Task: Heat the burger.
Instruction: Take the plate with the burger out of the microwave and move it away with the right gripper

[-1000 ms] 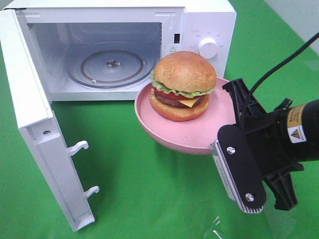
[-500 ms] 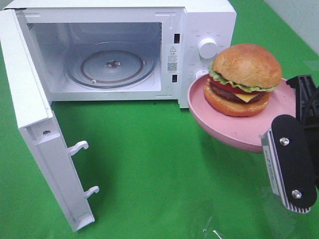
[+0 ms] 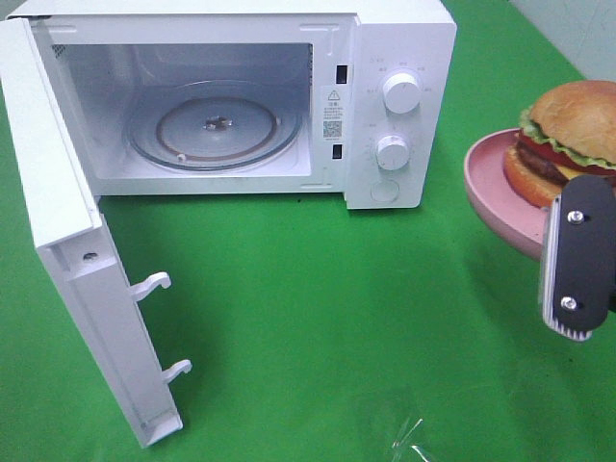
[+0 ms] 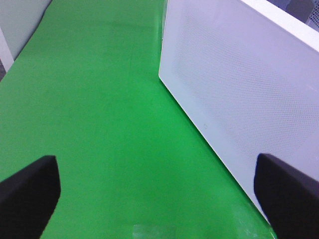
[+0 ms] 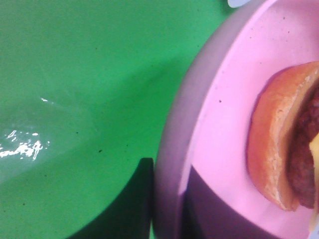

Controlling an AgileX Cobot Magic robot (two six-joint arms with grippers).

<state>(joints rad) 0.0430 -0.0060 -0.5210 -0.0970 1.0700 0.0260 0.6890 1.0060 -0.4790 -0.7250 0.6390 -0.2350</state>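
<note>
Exterior high: microwave (image 3: 385, 58) door open; right wrist: end effector (image 5: 167, 209) clamps plate (image 5: 224, 99) w/ burger (image 5: 284, 149); left's wide apart.

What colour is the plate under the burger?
Pink; the plate shows best in the right wrist view, under the burger.

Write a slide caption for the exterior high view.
Right gripper holds the pink plate with the burger right of the open, empty microwave on green cloth.
</note>
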